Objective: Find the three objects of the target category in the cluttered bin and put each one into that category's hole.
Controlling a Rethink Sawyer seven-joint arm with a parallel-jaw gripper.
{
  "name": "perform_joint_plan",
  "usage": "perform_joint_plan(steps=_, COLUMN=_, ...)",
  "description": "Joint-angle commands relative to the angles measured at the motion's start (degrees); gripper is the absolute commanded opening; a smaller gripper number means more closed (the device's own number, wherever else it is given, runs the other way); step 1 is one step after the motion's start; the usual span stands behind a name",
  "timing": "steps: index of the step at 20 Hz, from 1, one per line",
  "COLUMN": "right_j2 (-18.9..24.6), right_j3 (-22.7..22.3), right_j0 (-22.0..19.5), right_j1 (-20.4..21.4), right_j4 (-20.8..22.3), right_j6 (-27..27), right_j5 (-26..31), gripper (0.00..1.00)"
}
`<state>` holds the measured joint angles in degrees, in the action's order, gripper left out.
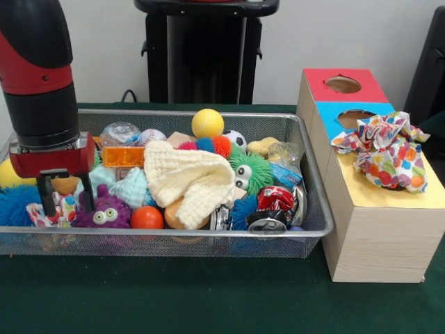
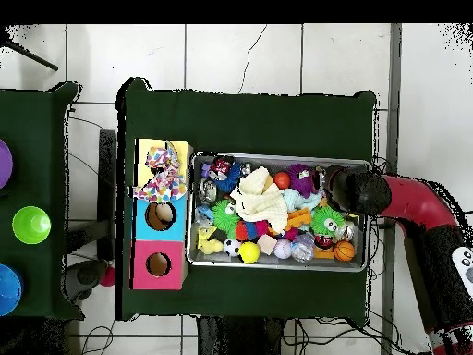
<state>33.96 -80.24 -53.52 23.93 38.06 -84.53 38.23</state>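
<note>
The gripper (image 1: 66,202) hangs with fingers apart over a printed cloth piece (image 1: 64,207) in the bin (image 1: 316,182), at the table's left end in the front view. It looks light and floppy; pinch a raised fold, since flat cloth may slip; more printed cloth (image 1: 382,149) lies heaped on the yellow box top, covering the hole.

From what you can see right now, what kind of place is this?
Probably a robotics lab or test room. A red and black robot arm works over a wire mesh bin of mixed toys on a green-covered table, beside wooden sorting boxes with round holes. The floor is pale tile.
</note>
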Motion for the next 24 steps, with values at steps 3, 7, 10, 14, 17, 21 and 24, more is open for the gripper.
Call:
perform_joint_plan(steps=3, right_j2=-0.42, right_j3=0.54, right_j0=0.19, right_j1=1.0, right_j4=7.64, right_j6=22.24, right_j5=6.81, gripper=1.0)
perform_joint_plan(steps=7, right_j2=0.22, right_j3=1.11, right_j0=-0.02, right_j1=0.68, right_j4=10.13, right_j6=25.11, right_j5=6.44, gripper=1.0)
perform_joint_plan(steps=10, right_j2=0.5, right_j3=1.2, right_j0=-0.28, right_j1=0.26, right_j4=11.17, right_j6=24.76, right_j5=5.7, gripper=1.0)
perform_joint_plan(steps=14, right_j2=0.45, right_j3=1.1, right_j0=-0.1, right_j1=-0.31, right_j4=12.95, right_j6=23.53, right_j5=3.51, gripper=1.0)
perform_joint_plan(steps=17, right_j2=-0.78, right_j3=0.48, right_j0=0.34, right_j1=-1.28, right_j4=13.66, right_j6=18.65, right_j5=1.28, gripper=1.0)
perform_joint_plan(steps=21, right_j2=-3.11, right_j3=-1.09, right_j0=1.51, right_j1=-2.69, right_j4=13.28, right_j6=10.73, right_j5=0.88, gripper=1.0)
perform_joint_plan(steps=24, right_j2=-4.79, right_j3=-1.98, right_j0=2.41, right_j1=-3.26, right_j4=11.86, right_j6=5.53, right_j5=1.64, gripper=1.0)
